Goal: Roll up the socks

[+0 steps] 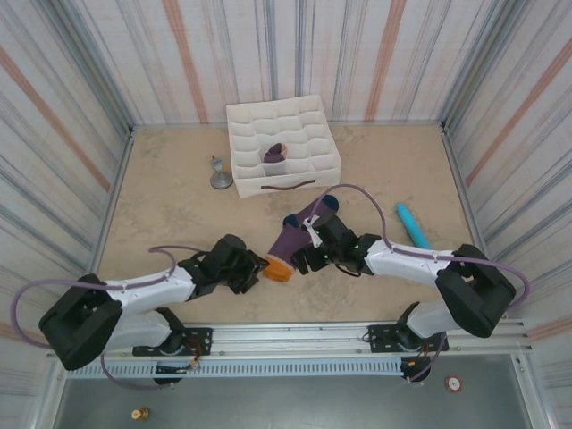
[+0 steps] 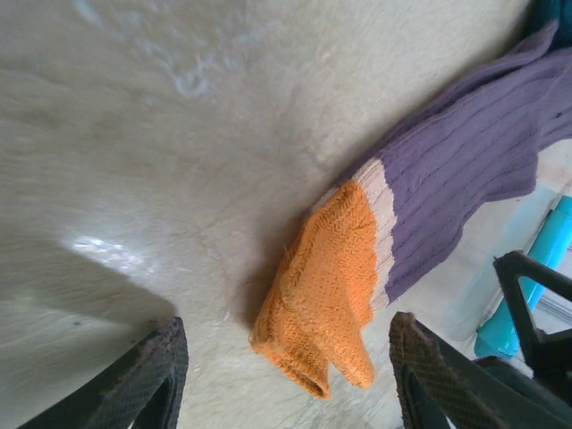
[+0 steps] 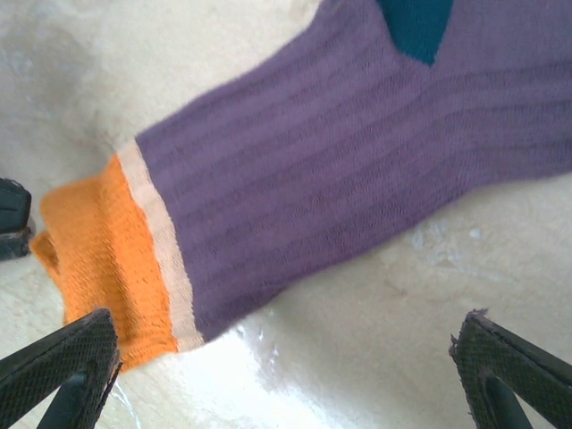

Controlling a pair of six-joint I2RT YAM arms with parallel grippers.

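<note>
One purple sock (image 1: 299, 234) lies flat on the table, its orange cuff (image 1: 278, 270) toward the arms and its navy toe (image 1: 329, 204) away. My left gripper (image 1: 256, 267) is open just left of the cuff. In the left wrist view the cuff (image 2: 329, 286) lies ahead of the open gripper (image 2: 286, 384), apart from both fingers. My right gripper (image 1: 307, 253) hovers open over the sock's leg. In the right wrist view the purple leg (image 3: 340, 170) and navy heel (image 3: 416, 27) lie beyond the open gripper (image 3: 286, 375). A rolled purple bundle (image 1: 275, 156) sits in a box compartment.
The white compartment box (image 1: 304, 134) stands at the back centre. A teal cylinder (image 1: 413, 223) lies right of the sock and shows in the left wrist view (image 2: 536, 277). A small grey stand (image 1: 220, 175) sits left of the box. Striped walls enclose the table.
</note>
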